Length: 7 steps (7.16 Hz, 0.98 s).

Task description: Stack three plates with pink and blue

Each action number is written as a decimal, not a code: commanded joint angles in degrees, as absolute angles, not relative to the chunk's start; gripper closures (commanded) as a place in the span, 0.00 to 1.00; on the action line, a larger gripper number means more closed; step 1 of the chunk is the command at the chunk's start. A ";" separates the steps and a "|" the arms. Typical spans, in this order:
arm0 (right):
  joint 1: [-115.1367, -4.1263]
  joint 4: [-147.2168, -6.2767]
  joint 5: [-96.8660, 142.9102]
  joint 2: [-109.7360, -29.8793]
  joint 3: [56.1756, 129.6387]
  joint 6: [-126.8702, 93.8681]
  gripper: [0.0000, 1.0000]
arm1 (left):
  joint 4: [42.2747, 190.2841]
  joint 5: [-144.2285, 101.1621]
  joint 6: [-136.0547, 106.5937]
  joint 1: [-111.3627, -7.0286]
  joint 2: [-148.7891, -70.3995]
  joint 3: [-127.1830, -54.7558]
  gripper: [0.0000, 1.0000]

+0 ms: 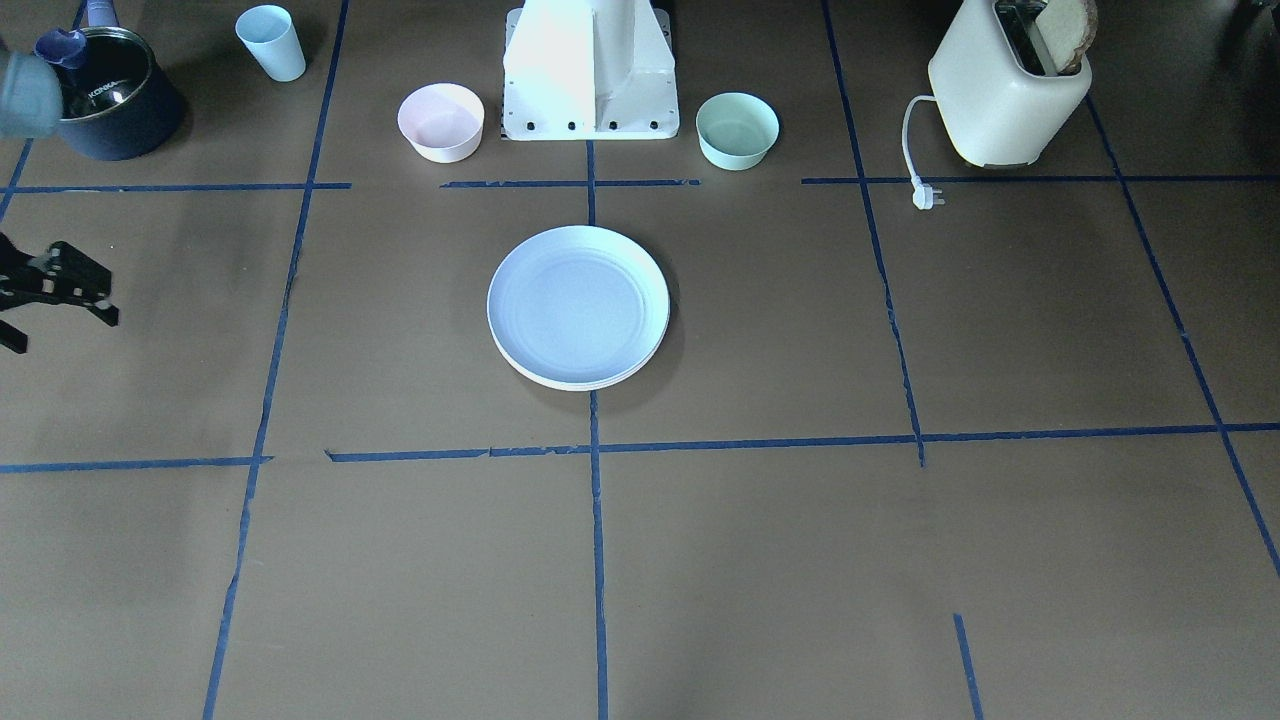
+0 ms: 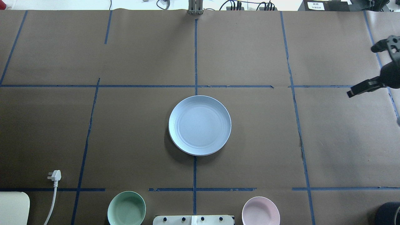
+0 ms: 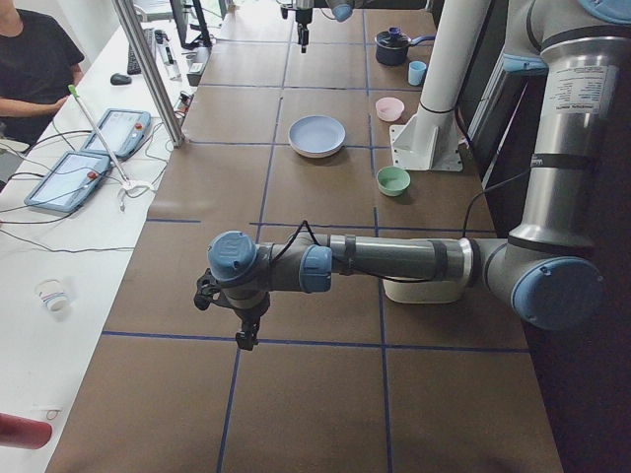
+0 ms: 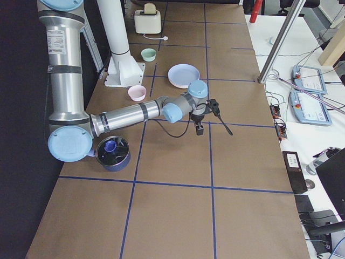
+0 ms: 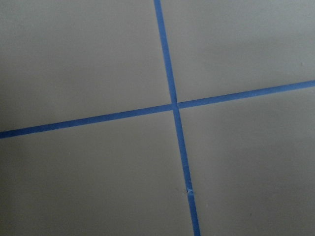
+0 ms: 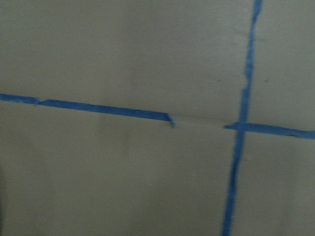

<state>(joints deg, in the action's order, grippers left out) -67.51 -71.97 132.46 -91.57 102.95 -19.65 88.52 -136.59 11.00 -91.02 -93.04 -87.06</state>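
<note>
Taking the overhead view as a clock face centred on the stack, the blue plate (image 2: pixel 200 125) lies on top at the middle of the table (image 2: pixel 125 131), over a single line of blue tape (image 2: pixel 196 56). A pale plate (image 1: pixel 575 383) shows only as a thin rim under its edge in the front-facing view; how many plates lie beneath it cannot be told. The right gripper (image 2: pixel 362 71) hangs over the table far out at about 2 o'clock, well apart from the stack, its two fingers spread wide with nothing between them. The left gripper (image 3: pixel 240 325) shows only in the left side view, pointing down above the table well away from the plates, and its jaws are wide open. The mint-green bowl (image 2: pixel 126 208) sits at 7 o'clock and the pink bowl (image 2: pixel 260 211) at 5 o'clock. A white plug (image 2: pixel 55 175) lies near 8 o'clock, its cord running to the toaster (image 2: pixel 13 207).
</note>
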 commanded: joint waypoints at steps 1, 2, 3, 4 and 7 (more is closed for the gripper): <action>-75.13 -71.98 135.08 -96.67 100.90 -10.64 0.00 | 88.94 -136.58 11.34 -91.14 -91.50 -86.40 0.00; -76.71 -71.72 135.09 -96.16 101.77 -11.42 0.00 | 88.95 -136.58 11.86 -91.23 -91.06 -86.40 0.00; -77.60 -71.81 134.74 -96.50 100.73 -11.34 0.00 | 88.86 -136.50 12.47 -91.32 -90.97 -86.40 0.00; -80.39 -72.15 135.35 -96.07 100.20 -11.69 0.00 | 88.86 -136.32 12.48 -91.23 -90.88 -86.31 0.00; -82.88 -83.56 139.92 -93.96 100.19 -10.55 0.00 | 88.25 -136.76 12.48 -92.98 -90.88 -85.08 0.00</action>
<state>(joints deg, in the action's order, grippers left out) -82.07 -79.57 138.62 -94.79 100.18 -10.83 88.63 -136.64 12.47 -91.93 -90.84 -85.33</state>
